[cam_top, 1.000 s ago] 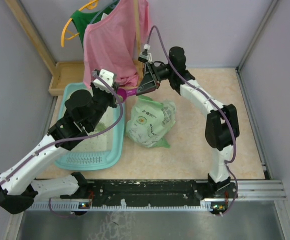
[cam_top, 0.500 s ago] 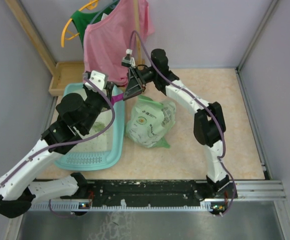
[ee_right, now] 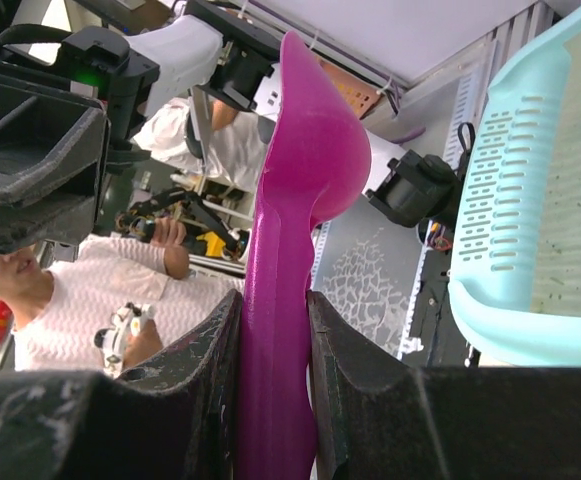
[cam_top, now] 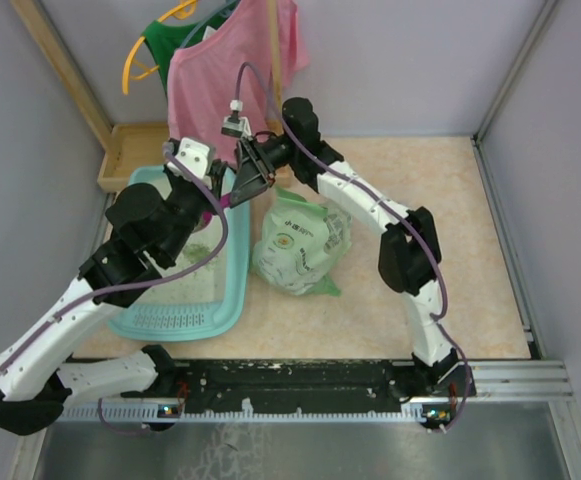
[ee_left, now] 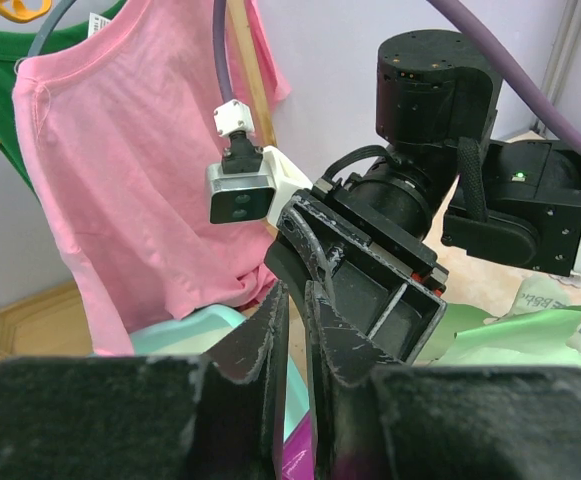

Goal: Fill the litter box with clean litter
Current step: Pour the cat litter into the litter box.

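Scoop point(ee_right: 305, 150) is clamped by its handle in the right pincer point(ee_right: 273, 320). Left pincer point(ee_left: 297, 330) is set narrow, with magenta seen in the gap, but an actual grip can't be told. Litter box point(cam_top: 175, 322) is sat left of centre on the counter point(cam_top: 450, 250), some litter point(cam_top: 200, 252) inside, bag point(cam_top: 300, 240) just right of it.

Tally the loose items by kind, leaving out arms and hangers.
Trays: 2, litter box, wooden tray
Hanging garments: 2, pink shirt, green top
Bags: 1, pale green bag
Scoops: 1, magenta scoop
Total: 6
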